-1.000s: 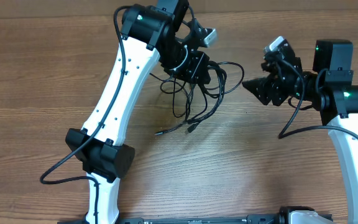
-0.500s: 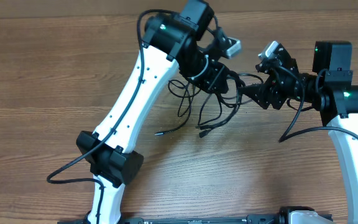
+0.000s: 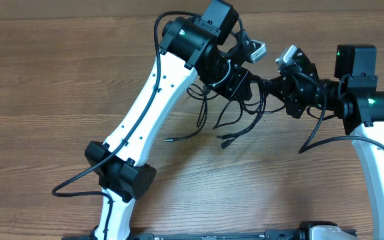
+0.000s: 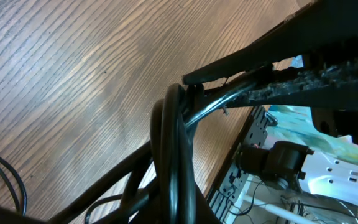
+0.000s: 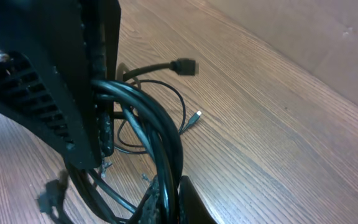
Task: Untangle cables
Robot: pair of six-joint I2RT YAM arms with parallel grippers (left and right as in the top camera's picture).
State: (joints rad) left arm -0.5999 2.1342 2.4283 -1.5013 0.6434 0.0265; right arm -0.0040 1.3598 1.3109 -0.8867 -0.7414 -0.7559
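The cables (image 3: 237,119) are a knot of thin black cords hanging between my two grippers at the back middle of the wooden table (image 3: 45,100). Loose plug ends (image 3: 227,139) hang above the wood in front. My left gripper (image 3: 244,85) is shut on the bundle from the left. My right gripper (image 3: 267,85) is shut on the same bundle from the right, almost tip to tip with the left. In the left wrist view the cables (image 4: 174,155) run up into the right gripper's fingers (image 4: 241,59). In the right wrist view the cables (image 5: 157,127) pass between my fingers (image 5: 194,202).
Another plug end (image 3: 169,141) lies further left on the wood. One plug hangs in the air and one rests on the table beyond the bundle. The table's edge and gear below it (image 4: 278,168) show in the left wrist view. A thick arm wire (image 3: 72,187) loops at front left.
My left arm has carried the bundle to the right. My right gripper has reached left to meet it and gone from open to shut on the cables.
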